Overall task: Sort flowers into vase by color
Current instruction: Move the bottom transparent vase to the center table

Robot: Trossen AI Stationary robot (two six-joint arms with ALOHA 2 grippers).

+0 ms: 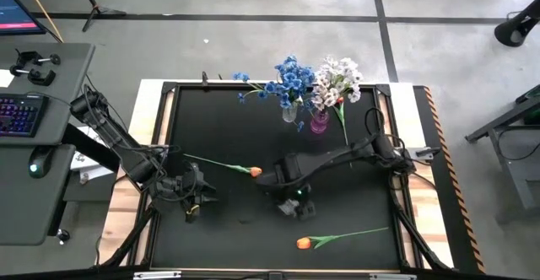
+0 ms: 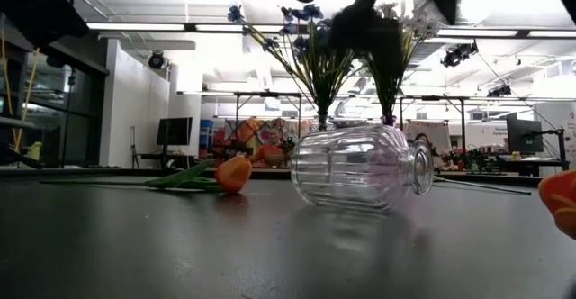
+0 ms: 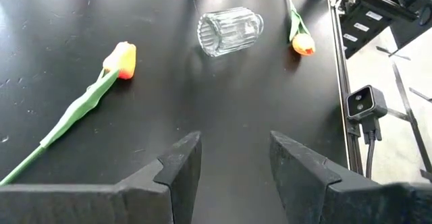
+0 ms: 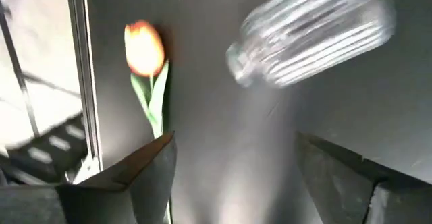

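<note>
A clear ribbed glass vase [image 2: 360, 166] lies on its side on the black table, also seen in the left wrist view [image 3: 229, 30]. My right gripper [image 4: 233, 150] hangs open above the vase [image 4: 317, 35] and points steeply down, touching nothing. My left gripper [image 3: 234, 143] stands open at the table's left [image 1: 202, 197], with nothing between its fingers. One orange tulip [image 1: 253, 171] lies mid-table, its stem running left. A second orange tulip [image 1: 304, 243] lies near the front edge. Blue flowers [image 1: 291, 78] and white flowers [image 1: 337, 79] stand in vases at the back.
A small pink vase [image 1: 319, 124] holds the white flowers, beside the clear one with the blue flowers. A raised black frame [image 1: 396, 158] borders the table. A desk with a keyboard [image 1: 21, 111] stands off to the left. Bare tabletop lies at the front left.
</note>
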